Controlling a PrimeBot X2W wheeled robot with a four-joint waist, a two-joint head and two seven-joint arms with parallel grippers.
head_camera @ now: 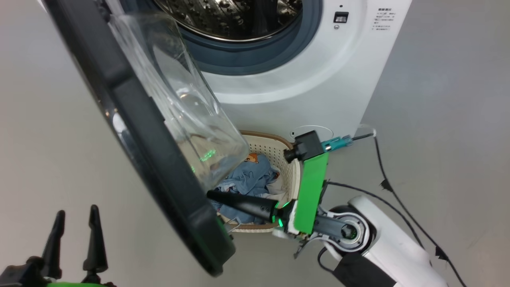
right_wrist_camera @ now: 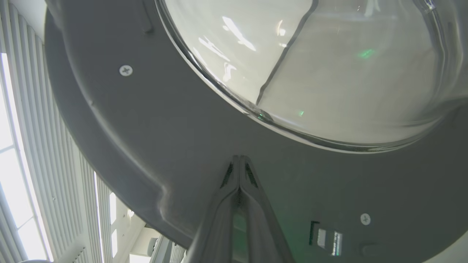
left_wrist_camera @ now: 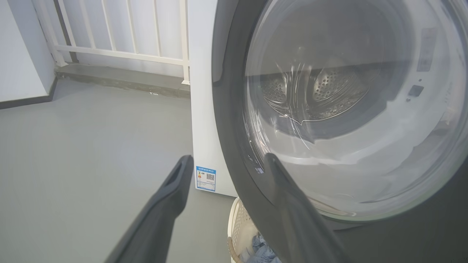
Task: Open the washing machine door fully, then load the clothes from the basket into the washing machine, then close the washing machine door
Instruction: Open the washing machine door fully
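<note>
The washing machine (head_camera: pixel 318 79) stands at the top with its steel drum (head_camera: pixel 239 16) exposed. The washing machine door (head_camera: pixel 151 159) hangs partly open, its black rim running toward me and its glass bowl (head_camera: pixel 187 107) facing right. Beneath it sits the basket (head_camera: pixel 293 175) holding the clothes (head_camera: pixel 251 179). My right gripper (head_camera: pixel 209 194) is shut and empty above the basket. Its joined tips (right_wrist_camera: pixel 239 159) rest against the door's grey inner face (right_wrist_camera: pixel 146 146). My left gripper (head_camera: pixel 77 211) is open and empty, left of the door; its fingers (left_wrist_camera: pixel 175 190) stand clear of the rim (left_wrist_camera: pixel 230 109).
Black cables (head_camera: pixel 398 199) trail over the grey floor right of the machine. A white railing (left_wrist_camera: pixel 120 36) and a low ledge stand behind the machine's left side, which carries a blue sticker (left_wrist_camera: pixel 206 178). Open floor (left_wrist_camera: pixel 91 146) lies to the left.
</note>
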